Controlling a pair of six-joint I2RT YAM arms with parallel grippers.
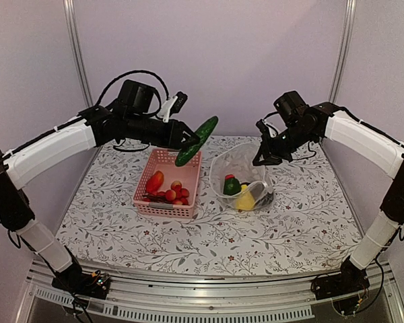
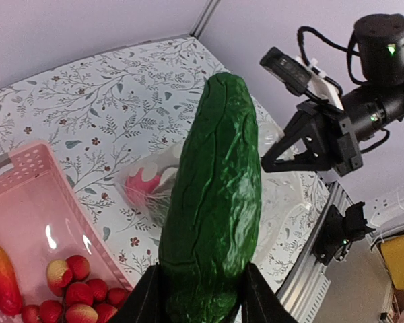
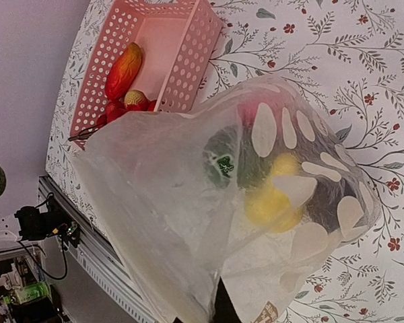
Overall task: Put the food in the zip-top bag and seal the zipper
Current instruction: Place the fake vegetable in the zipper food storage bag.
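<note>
Aloft mid-frame, left gripper (image 2: pixel 200 306) grasping green toy cucumber (image 2: pixel 215 202), right gripper (image 1: pixel 262 159) clenched on zip-top bag (image 1: pixel 237 161) rim at right

Bright, even light from above in the overhead view: soft and flat, the pale walls (image 1: pixel 256 54) washed lilac, with only faint, fuzzy shadows on the floral desk (image 1: pixel 209 235) around the pink basket (image 1: pixel 163 210). Over to the left wrist view, where the cucumber (image 2: pixel 215 202) is sharp, with a dull sheen along its ridges, and two white glare spots sit on the basket floor. In the right wrist view the zip-top bag (image 3: pixel 161 222) glows milky. Its film hazes whatever lies inside and smears the colours, and the lower left corner goes dim.
</note>
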